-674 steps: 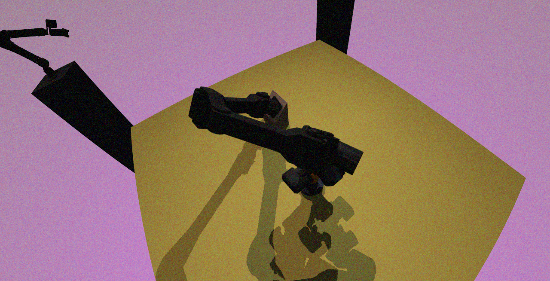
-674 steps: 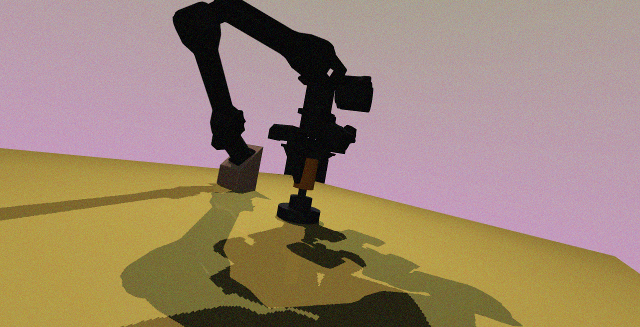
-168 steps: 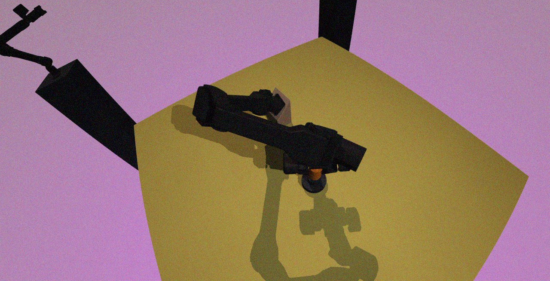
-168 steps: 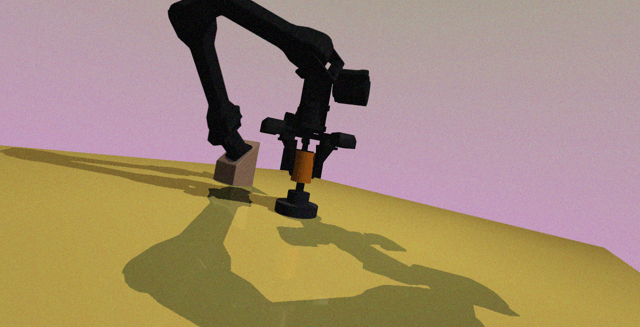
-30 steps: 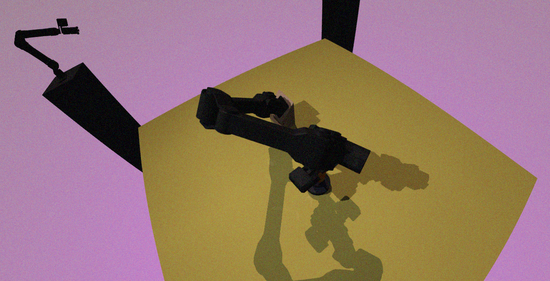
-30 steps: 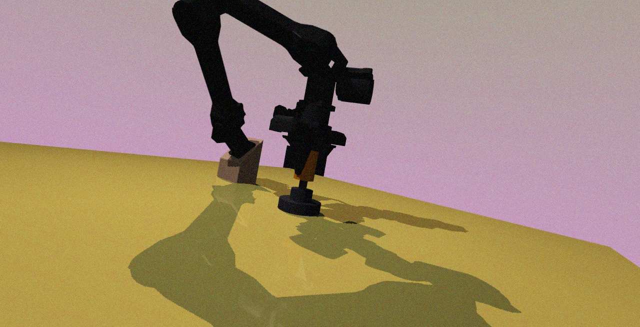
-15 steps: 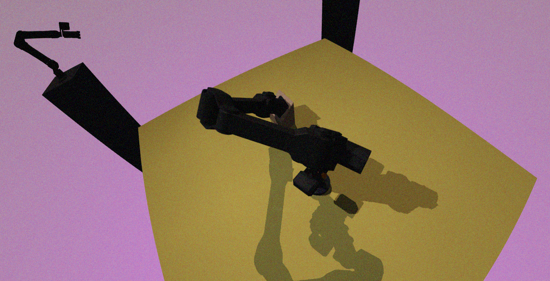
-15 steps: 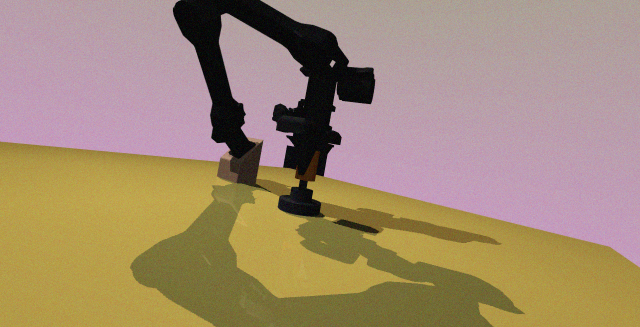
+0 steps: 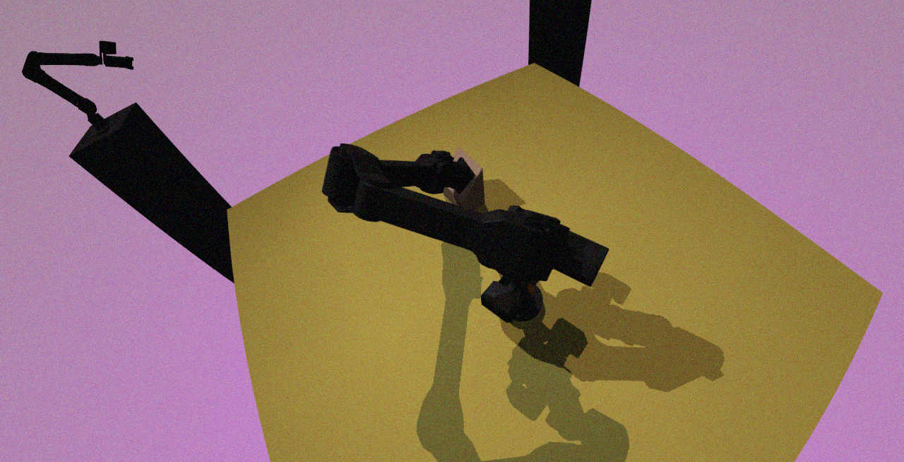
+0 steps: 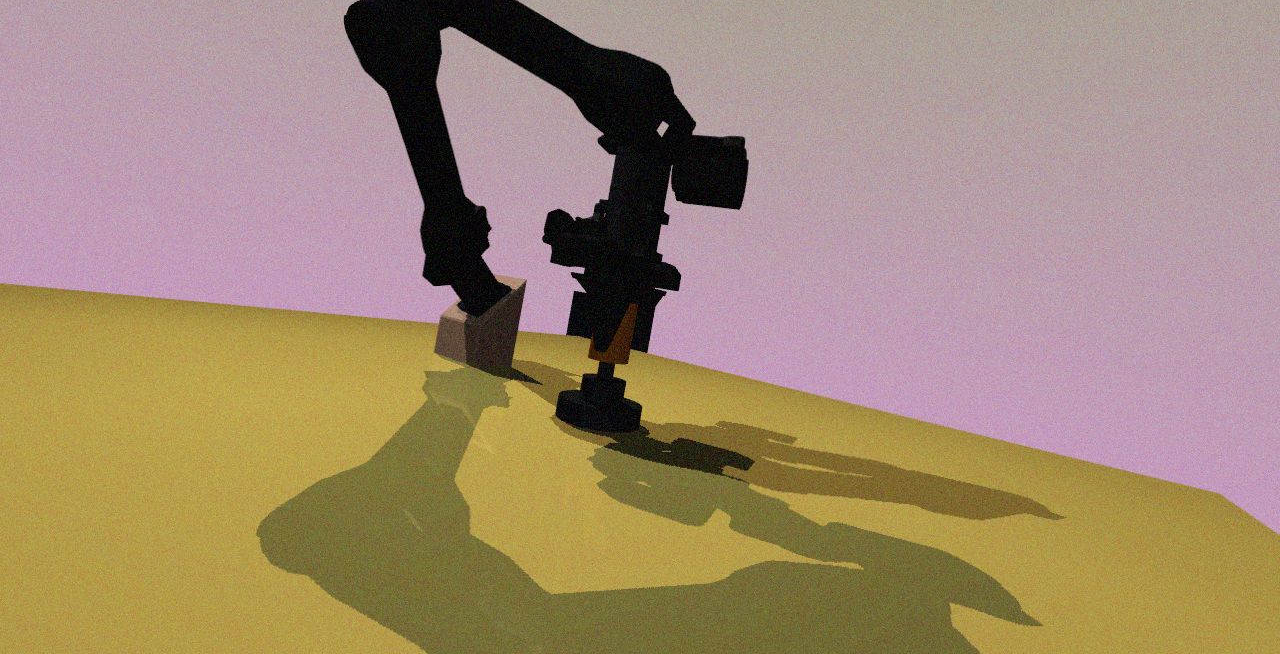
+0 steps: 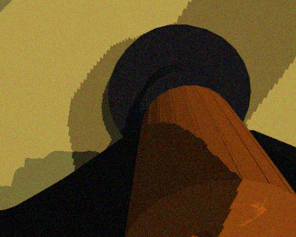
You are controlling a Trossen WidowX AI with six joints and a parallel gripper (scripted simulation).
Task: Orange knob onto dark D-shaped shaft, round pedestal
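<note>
Orange knob (image 9: 531, 288) (image 10: 612, 344) (image 11: 187, 112), tapered, 1 pc., gripped in claw (image 10: 613, 347), approx. upright directly above pedestal (image 9: 534, 311) (image 10: 597, 410) (image 11: 187, 49), shaft (image 10: 605, 370) partly exposed betw.; flat-to-flat alignment n/v.

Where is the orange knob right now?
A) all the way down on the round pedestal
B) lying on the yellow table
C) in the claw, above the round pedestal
C: the claw grips the orange knob, and dark shaft shows below it.
</note>
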